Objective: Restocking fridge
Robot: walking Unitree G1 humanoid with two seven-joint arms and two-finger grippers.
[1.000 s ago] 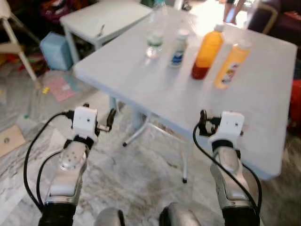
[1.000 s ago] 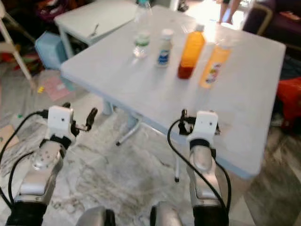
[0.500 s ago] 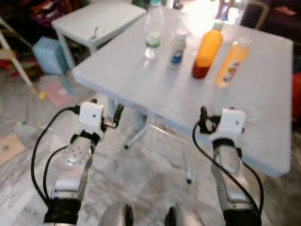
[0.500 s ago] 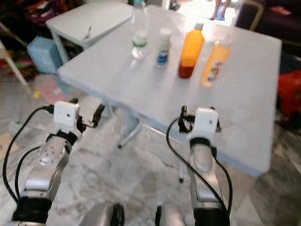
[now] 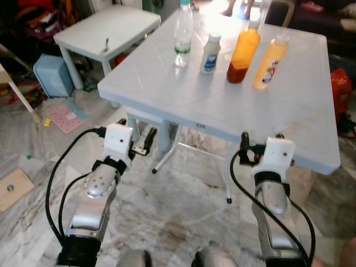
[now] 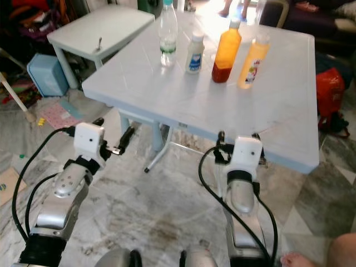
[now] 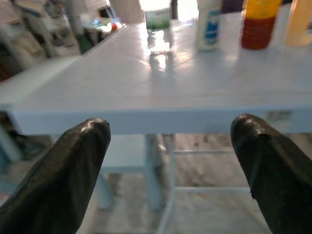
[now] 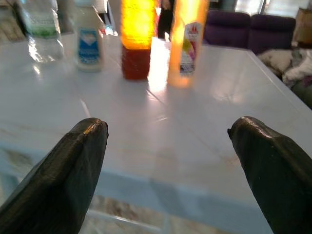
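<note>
Four bottles stand in a row at the far side of the white table: a clear water bottle, a small white bottle, an orange juice bottle and a yellow-orange bottle. My left gripper is open and empty, level with and in front of the table's near left edge. My right gripper is open and empty too, level with the near edge. Along the right wrist view, the juice bottle and the yellow-orange bottle stand ahead between the fingers.
A smaller white side table stands at the back left, with a blue box and a pink mat on the marble floor beside it. A red bag lies right of the table. A person's foot is at the bottom right.
The whole picture has shifted and sharpened as the camera moved; the table now looks a little farther off. Both grippers stay open and empty before the near edge.
</note>
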